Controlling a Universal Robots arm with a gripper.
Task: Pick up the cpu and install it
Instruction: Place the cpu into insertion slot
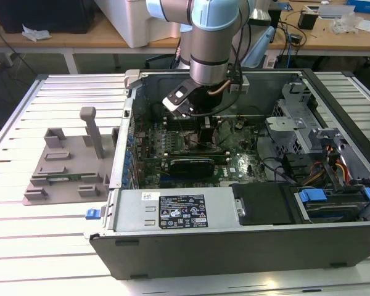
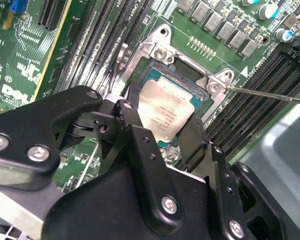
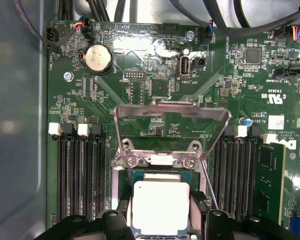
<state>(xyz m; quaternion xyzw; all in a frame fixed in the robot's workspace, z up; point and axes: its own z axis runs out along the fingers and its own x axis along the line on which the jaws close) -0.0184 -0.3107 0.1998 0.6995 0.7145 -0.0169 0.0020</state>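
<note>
Over the open socket (image 2: 182, 75) on the motherboard (image 3: 155, 75), the gripper (image 2: 162, 127) had its jaws clamped on opposite edges of the cpu (image 2: 165, 112), which sat squarely between them.

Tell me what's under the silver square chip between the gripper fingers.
The silver-topped square cpu sits over the black motherboard socket, whose rim shows around it; its contacts are covered.

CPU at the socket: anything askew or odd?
Nothing stands out. In the first wrist view the cpu is held by the gripper and lines up square with the socket. The load plate stands swung open, clear of it. No visible damage.
</note>
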